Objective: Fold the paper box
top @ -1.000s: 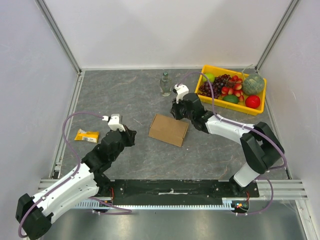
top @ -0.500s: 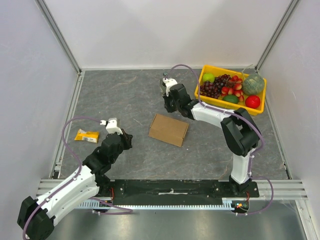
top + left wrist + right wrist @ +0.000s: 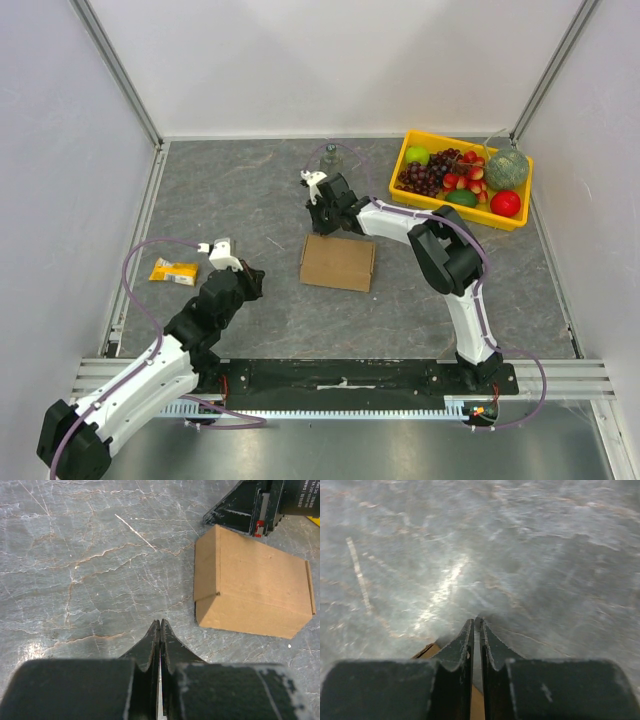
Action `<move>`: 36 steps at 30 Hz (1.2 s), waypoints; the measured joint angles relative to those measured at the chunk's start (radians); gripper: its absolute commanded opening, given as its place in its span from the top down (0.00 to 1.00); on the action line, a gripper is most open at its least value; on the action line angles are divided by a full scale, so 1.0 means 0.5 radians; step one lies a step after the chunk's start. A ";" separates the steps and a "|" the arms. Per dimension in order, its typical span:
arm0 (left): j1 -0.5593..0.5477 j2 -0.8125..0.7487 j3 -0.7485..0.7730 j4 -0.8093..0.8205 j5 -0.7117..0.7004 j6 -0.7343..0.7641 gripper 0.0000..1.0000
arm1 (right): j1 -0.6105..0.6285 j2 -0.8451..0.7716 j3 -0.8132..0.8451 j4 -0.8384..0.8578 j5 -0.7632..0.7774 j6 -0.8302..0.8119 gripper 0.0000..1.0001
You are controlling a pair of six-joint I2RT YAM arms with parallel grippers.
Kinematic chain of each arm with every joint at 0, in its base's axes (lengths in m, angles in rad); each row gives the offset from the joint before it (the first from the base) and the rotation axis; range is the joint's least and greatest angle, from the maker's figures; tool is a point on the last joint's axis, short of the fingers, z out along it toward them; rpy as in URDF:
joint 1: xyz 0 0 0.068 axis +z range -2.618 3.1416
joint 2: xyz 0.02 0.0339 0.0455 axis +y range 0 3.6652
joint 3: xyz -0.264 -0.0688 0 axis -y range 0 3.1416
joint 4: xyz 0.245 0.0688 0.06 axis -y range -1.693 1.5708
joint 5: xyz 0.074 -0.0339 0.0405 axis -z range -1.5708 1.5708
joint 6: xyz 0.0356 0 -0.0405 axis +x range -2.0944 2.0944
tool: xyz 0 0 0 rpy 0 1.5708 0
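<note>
1. Lying flat near the middle of the grey marbled worktop [image 3: 240, 190], the paper box [image 3: 338, 263] is closed into a low rectangular shape. Its long sides run roughly left to right.
2. In the left wrist view, an end flap wraps over the box's top at its left end. That flap has a rounded corner at the near edge, and a thin strip of edge shows at the right end.
3. The left tool [image 3: 159, 622] is fully closed, its two black fingers pressed together with nothing between them. It points toward the box from the near left and stands apart from it over bare worktop.
4. The right arm reaches across from its base, and the right tool [image 3: 475, 621] sits at the box's far left corner.
5. The right tool is very narrow, with only a thin slit between the fingers and nothing gripped. Brown cardboard shows just beneath and beside them in the right wrist view. Whether the fingers touch the box cannot be told.
6. A yellow tray [image 3: 455, 213] of fruit stands at the far right corner, well apart from the box.
7. A small clear bottle [image 3: 329, 157] stands behind the right tool, partly crossed by the arm's cable.
8. A yellow packet [image 3: 174, 271] lies near the left edge, beside the left arm.
</note>
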State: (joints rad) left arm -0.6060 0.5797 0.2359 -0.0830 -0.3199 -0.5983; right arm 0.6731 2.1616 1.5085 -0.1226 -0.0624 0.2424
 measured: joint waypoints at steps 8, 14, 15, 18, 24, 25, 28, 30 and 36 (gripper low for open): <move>0.013 0.014 -0.026 0.047 0.032 0.000 0.98 | 0.010 0.000 0.004 -0.015 -0.332 -0.112 0.85; 0.021 0.018 -0.026 0.067 0.036 0.000 0.98 | -0.011 -0.001 0.004 -0.037 -0.171 -0.098 0.84; 0.021 0.019 -0.026 0.067 0.040 0.000 0.98 | -0.018 -0.001 0.004 -0.060 -0.064 -0.080 0.85; 0.021 0.019 -0.026 0.066 0.068 0.000 0.98 | -0.047 -0.011 0.009 -0.119 0.190 -0.028 0.88; 0.022 0.025 -0.025 0.050 0.088 0.000 0.98 | -0.108 -0.095 -0.049 -0.317 0.626 0.032 0.92; 0.022 0.032 -0.025 0.046 0.092 0.000 0.98 | -0.111 -0.131 -0.097 -0.350 0.672 0.037 0.92; 0.022 0.064 -0.007 0.011 0.128 0.000 0.98 | -0.108 -0.252 -0.256 -0.426 0.761 0.044 0.92; 0.022 0.092 0.022 -0.010 0.158 0.000 0.98 | -0.107 -0.346 -0.374 -0.466 0.779 0.047 0.92; 0.022 0.137 0.120 -0.056 0.254 -0.002 0.98 | -0.101 -0.630 -0.739 -0.493 0.695 0.057 0.92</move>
State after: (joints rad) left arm -0.5949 0.6483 0.2958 -0.1112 -0.1928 -0.5995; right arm 0.6228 1.8465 1.1389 -0.3691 0.2852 0.2710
